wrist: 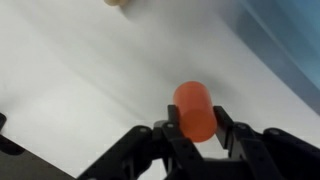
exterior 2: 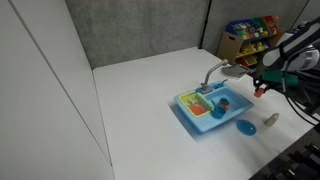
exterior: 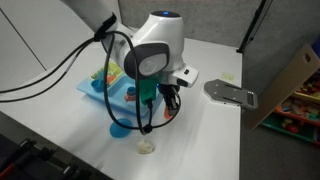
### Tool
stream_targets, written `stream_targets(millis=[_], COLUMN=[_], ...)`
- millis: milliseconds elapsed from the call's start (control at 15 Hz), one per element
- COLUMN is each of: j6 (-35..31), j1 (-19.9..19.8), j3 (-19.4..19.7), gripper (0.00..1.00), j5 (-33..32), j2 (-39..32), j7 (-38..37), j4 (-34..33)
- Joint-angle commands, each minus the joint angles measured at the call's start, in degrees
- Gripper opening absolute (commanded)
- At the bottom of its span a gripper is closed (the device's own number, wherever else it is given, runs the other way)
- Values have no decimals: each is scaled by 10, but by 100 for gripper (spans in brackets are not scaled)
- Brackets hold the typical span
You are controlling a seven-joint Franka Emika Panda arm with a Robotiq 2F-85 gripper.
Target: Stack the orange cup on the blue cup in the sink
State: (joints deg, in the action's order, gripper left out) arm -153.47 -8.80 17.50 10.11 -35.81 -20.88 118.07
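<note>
My gripper (wrist: 196, 135) is shut on the orange cup (wrist: 195, 108), a small orange-red cup held between the two black fingers above the white table. In an exterior view the gripper (exterior 2: 260, 88) hangs in the air beside the light blue sink (exterior 2: 190, 112), off the end away from the yellow rack. The blue cup (exterior 2: 223, 104) sits inside the sink basin beside the rack. In an exterior view the gripper (exterior: 170, 104) is in front of the sink (exterior: 98, 88), which the arm partly hides.
A flat blue disc (exterior 2: 245, 126) and a pale beige lump (exterior 2: 271, 119) lie on the table near the sink; the lump also shows in the wrist view (wrist: 118, 3). A grey metal plate (exterior: 230, 92) lies further along the table. Black cables hang from the arm.
</note>
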Motion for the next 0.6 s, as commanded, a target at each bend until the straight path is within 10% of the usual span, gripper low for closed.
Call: stream_targets(millis=[0,533], j6=[25,52], j1=[19,73], j3=[-2,-21], gripper=[14,14], j5=[-22,-75], j2=[61,137], j7=[4,-4], j4=[34,72])
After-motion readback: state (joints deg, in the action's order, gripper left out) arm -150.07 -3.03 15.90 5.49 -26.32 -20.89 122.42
